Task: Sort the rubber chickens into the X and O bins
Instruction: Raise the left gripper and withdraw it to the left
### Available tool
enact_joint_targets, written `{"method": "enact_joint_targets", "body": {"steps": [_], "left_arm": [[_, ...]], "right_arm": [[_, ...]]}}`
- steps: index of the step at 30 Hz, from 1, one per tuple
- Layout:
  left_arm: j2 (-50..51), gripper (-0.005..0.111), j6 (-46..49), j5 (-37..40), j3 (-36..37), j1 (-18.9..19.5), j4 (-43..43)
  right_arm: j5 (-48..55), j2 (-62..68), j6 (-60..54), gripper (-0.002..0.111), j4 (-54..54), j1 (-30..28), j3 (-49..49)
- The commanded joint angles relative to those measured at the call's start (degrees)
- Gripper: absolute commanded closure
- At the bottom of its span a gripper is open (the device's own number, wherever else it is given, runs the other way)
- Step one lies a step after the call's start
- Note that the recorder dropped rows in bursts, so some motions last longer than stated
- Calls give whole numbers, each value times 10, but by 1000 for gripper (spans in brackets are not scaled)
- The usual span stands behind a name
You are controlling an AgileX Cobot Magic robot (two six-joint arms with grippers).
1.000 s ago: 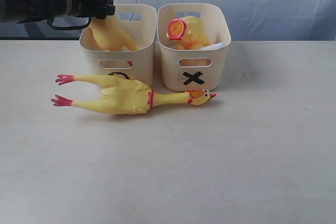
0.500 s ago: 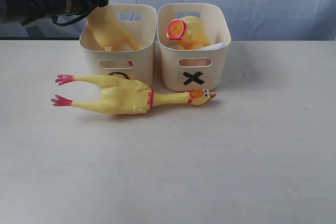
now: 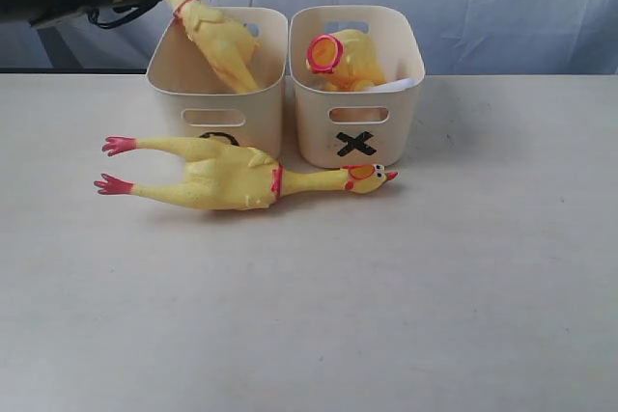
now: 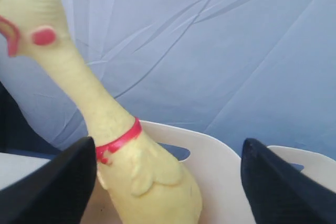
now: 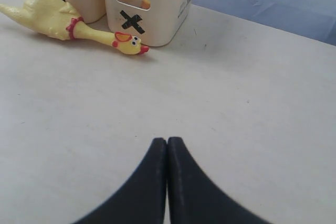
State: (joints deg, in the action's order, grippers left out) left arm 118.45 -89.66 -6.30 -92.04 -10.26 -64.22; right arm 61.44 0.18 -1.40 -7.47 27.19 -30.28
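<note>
**A:** Where is the left gripper [image 4: 168,145]?

**B:** It is raised up and to the left of the cream plastic tub marked with a black O [image 3: 170,94]. Its jaws are spread wide and it grips nothing.

**A:** And the chicken there?

**B:** A long yellow rubber chicken with a red neck band [image 3: 220,41] stands tilted inside that tub. Its neck pokes up past the rim, just beside one black finger [image 4: 52,192]. I cannot tell if they touch.

**A:** The other tub?

**B:** The matching cream tub marked with a black X [image 3: 391,113] stands just beside it, with a second yellow chicken [image 3: 350,60] inside.

**A:** Anything on the table?

**B:** A third yellow rubber chicken [image 3: 227,178] lies flat on the pale table [image 3: 435,287] in front of both tubs, with its head before the X. The right gripper [image 5: 167,142] hangs over the table, pinched together and empty.
</note>
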Motion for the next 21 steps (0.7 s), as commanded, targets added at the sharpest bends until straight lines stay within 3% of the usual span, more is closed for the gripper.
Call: {"method": "enact_joint_targets", "body": {"steps": [1, 6, 15, 18, 21], "left_arm": [[-11, 35, -3, 3, 0, -3, -10], [-11, 35, -3, 2, 0, -8, -14], [-23, 37, -3, -56, 0, -18, -105], [-39, 44, -3, -59, 0, -19, -143], [-62, 59, -40, -79, 8, -19, -243]], "right_arm": [[-2, -2, 0, 108, 0, 3, 2], [-2, -2, 0, 108, 0, 3, 2], [-2, -2, 0, 108, 0, 3, 2], [-2, -2, 0, 108, 0, 3, 2], [-2, -2, 0, 108, 0, 3, 2]]}}
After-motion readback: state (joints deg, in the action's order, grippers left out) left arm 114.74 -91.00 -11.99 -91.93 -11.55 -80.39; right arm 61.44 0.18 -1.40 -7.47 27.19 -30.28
